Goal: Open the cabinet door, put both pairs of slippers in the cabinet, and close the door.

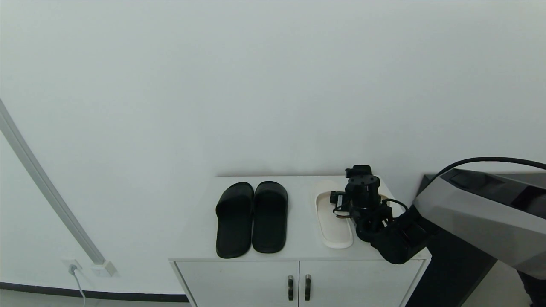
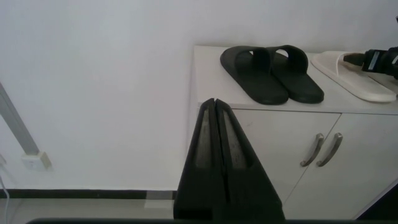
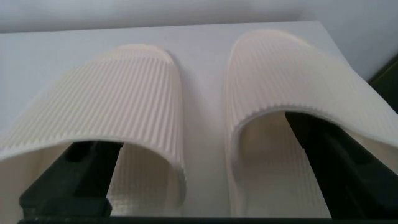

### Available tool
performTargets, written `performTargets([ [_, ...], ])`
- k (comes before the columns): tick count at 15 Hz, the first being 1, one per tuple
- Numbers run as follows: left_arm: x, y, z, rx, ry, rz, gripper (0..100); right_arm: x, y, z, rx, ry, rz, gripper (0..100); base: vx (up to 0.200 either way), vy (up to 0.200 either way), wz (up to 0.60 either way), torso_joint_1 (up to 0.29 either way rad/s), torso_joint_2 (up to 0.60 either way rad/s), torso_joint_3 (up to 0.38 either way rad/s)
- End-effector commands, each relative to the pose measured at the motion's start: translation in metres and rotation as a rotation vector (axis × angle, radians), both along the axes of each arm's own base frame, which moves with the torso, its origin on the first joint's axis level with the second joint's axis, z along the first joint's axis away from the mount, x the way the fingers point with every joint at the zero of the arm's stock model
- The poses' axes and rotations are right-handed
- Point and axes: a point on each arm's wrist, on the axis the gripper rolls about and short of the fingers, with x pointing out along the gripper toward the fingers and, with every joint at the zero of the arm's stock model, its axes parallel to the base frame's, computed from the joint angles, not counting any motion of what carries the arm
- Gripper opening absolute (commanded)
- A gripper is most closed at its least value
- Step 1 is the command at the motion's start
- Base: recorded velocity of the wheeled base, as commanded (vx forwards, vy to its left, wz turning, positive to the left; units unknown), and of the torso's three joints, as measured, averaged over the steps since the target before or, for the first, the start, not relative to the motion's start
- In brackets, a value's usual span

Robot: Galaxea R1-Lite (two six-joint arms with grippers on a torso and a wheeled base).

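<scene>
While spread, end effector (image 3: 205, 174) sits inside cream slippers (image 3: 140, 93).

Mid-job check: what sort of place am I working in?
Probably a home entryway, or a mock-up of one: a white cabinet against a bare wall, black slippers and white slippers on top.

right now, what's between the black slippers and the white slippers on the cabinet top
Nothing: a bare strip of cabinet top separates the black slippers from the white slippers, seen in the head view.
</scene>
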Motion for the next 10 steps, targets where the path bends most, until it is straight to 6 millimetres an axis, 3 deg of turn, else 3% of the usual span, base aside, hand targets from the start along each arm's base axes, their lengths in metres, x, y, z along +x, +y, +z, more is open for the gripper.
performTargets([
  [1, 0.000, 0.000, 0.000, 0.000, 0.001, 0.002, 0, 0.002, 0.000, -0.003, -0.004, 0.001, 0.001, 100, 0.000, 0.000, 0.00, 0.000, 0.00, 0.000],
  [2, 0.000, 0.000, 0.000, 0.000, 0.001, 0.002, 0, 0.002, 0.000, -0.004, -0.005, 0.005, 0.009, 0, 0.000, 0.000, 0.00, 0.000, 0.00, 0.000],
  [7, 0.000, 0.000, 0.000, 0.000, 0.001, 0.002, 0, 0.002, 0.002, -0.002, -0.004, -0.001, 0.011, 0, 0.000, 0.000, 0.00, 0.000, 0.00, 0.000],
  [10, 0.000, 0.000, 0.000, 0.000, 0.001, 0.002, 0, -0.007, 0.000, 0.015, -0.031, -0.020, 0.024, 0, 0.000, 0.000, 0.00, 0.000, 0.00, 0.000],
])
